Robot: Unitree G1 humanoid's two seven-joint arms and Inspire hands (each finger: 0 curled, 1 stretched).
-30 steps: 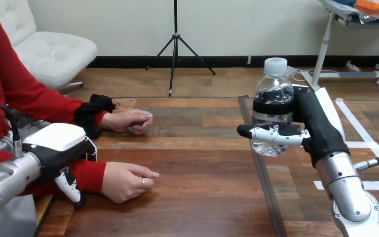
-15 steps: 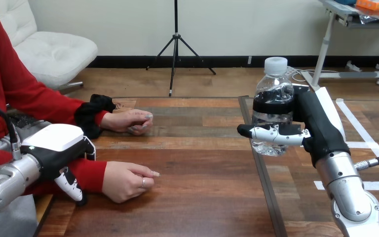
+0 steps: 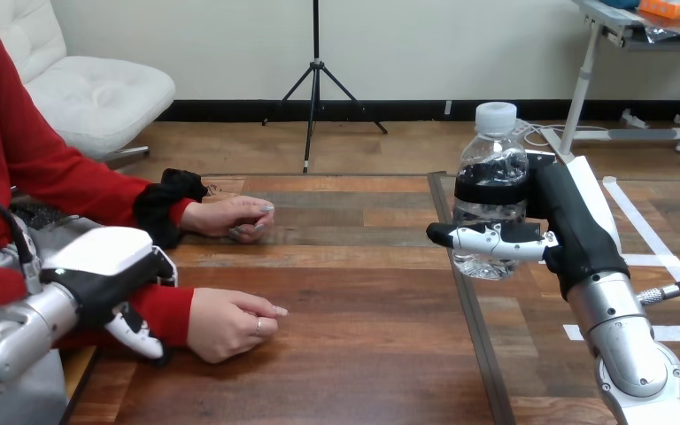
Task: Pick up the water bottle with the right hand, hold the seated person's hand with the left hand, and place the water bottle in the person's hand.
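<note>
My right hand is shut on a clear water bottle with a white cap and a black label, holding it upright above the wooden table at the right. The fingers wrap across the bottle's lower half. Near the front left, the person's hand rests on the table, loosely closed with its knuckles up. My left hand hovers over that arm's red sleeve just behind the wrist, back upward and nearly closed. Its loosely bent fingers hang in front of the sleeve. I cannot tell whether they touch it.
The person's other hand lies farther back on the table at the left, with a black cuff behind it. A dark seam runs front to back across the table under the bottle. White tape lines mark the table's right side.
My left hand has shifted a little to the right, closer to the person's near wrist. The right hand and the bottle have stayed put.
</note>
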